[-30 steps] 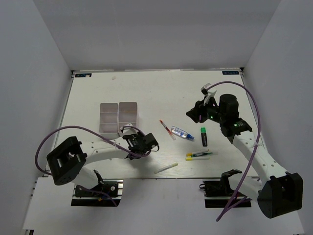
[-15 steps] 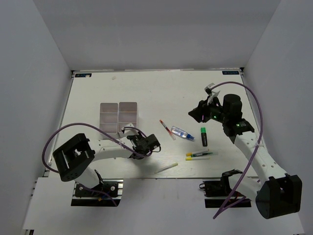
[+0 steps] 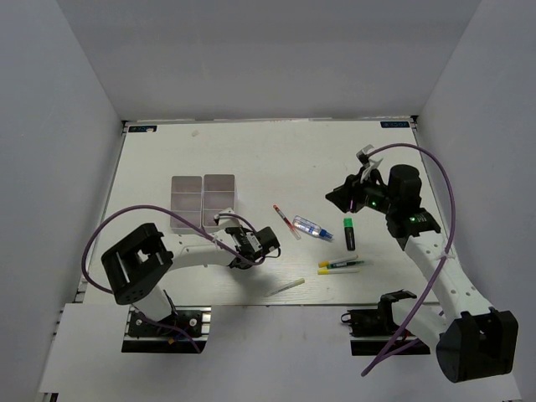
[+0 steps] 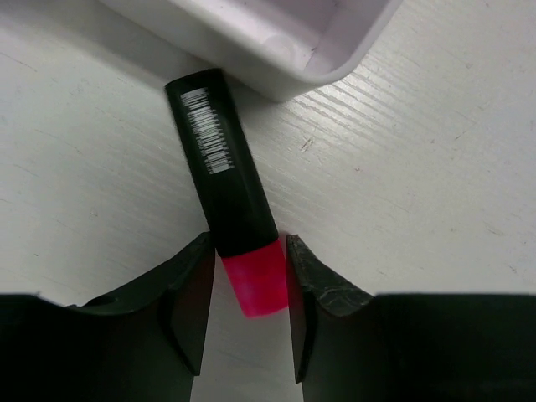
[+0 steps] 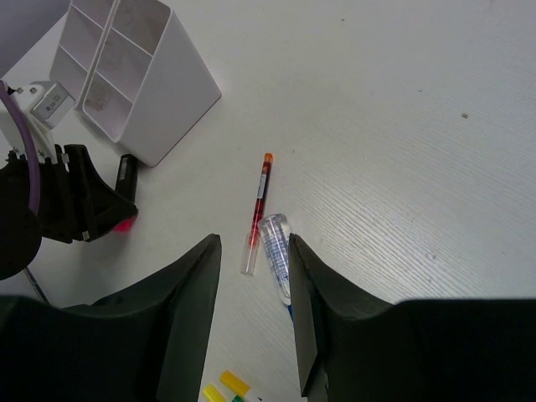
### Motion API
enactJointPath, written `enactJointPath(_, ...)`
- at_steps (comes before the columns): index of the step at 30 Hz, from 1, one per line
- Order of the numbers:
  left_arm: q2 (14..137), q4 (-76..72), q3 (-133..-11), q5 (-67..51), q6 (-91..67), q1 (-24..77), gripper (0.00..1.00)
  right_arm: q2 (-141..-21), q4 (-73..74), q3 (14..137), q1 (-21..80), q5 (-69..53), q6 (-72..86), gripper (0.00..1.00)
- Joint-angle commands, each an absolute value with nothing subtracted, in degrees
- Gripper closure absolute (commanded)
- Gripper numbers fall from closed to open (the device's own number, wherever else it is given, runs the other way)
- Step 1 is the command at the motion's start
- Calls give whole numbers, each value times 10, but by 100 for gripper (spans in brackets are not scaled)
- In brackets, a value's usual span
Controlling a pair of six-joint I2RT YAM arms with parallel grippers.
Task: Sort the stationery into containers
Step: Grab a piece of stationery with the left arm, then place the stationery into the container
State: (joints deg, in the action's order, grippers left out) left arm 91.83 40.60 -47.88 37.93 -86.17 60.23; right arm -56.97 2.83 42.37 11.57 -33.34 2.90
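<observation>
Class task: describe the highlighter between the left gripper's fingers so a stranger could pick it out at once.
Find the white containers left of the middle of the table. Just off their near right corner lies a black highlighter, between the fingers of the left gripper. Its tip is pink; the green-tipped highlighter lies far right.

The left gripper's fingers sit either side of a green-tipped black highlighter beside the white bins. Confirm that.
Not quite. The left wrist view shows that the tip of that highlighter is pink, not green. The rest stands: the fingers of the left gripper sit either side of it, beside the white bins.
</observation>
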Motion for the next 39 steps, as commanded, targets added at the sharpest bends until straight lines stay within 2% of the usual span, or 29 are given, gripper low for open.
enactJointPath(1,943,406,-460,280,-871,605,55,-554,6,422,107,-357,35,56)
enactJointPath(7,901,401,-432,260,-871,630,79,-549,7,420,101,-368,40,56)
enactJointPath(9,890,417,-432,254,-871,635,83,-548,7,421,98,-373,40,56)
enactJointPath(16,872,435,-446,218,-883,683,84,-551,-11,422,92,-377,45,56)
enactJointPath(19,877,446,-481,212,-883,713,88,-551,-11,422,90,-377,47,56)
enactJointPath(23,908,483,-544,270,-863,751,100,-550,-11,424,87,-379,47,56)
enactJointPath(28,897,526,-602,345,-826,769,100,-550,-11,420,83,-379,47,56)
enactJointPath(31,818,526,-580,359,-821,754,100,-551,-12,421,81,-381,48,56)
enactJointPath(36,652,539,-538,470,-870,743,100,-549,-20,417,80,-384,53,56)
enactJointPath(39,623,571,-544,544,-903,731,100,-551,-25,417,79,-390,60,56)
